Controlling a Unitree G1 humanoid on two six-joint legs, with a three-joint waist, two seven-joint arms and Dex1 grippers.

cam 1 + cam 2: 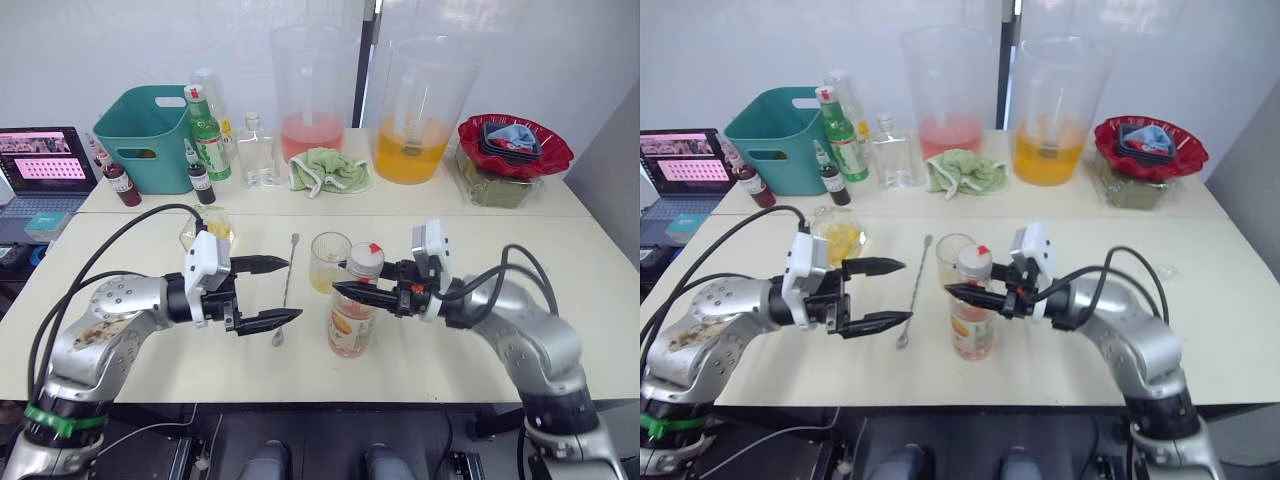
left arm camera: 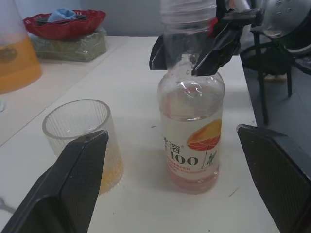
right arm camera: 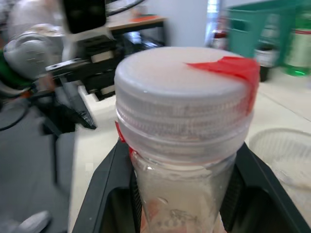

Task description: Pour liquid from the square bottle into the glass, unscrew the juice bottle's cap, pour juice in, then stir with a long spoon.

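The juice bottle (image 1: 352, 322), clear with an orange label and pinkish liquid, stands upright near the table's front edge. Its white cap (image 1: 366, 258) is on. My right gripper (image 1: 340, 278) is shut on the bottle's neck just under the cap (image 3: 184, 92), one finger (image 3: 104, 194) on each side. My left gripper (image 1: 294, 288) hangs open left of the bottle, with nothing between its fingers (image 2: 63, 194). The ribbed glass (image 1: 330, 262) behind the bottle holds a little yellow liquid. A long spoon (image 1: 288, 280) lies flat on the table beside the glass. The square bottle (image 1: 210, 228), with yellow liquid, stands behind my left wrist.
Along the back stand a teal basket (image 1: 150, 135), a green bottle (image 1: 207, 130), small dark bottles (image 1: 200, 180), a clear flat bottle (image 1: 255, 150), a pink pitcher (image 1: 312, 95), an orange pitcher (image 1: 420, 110), a green cloth (image 1: 328, 170) and a red bowl (image 1: 515, 145). A laptop (image 1: 40, 165) sits far left.
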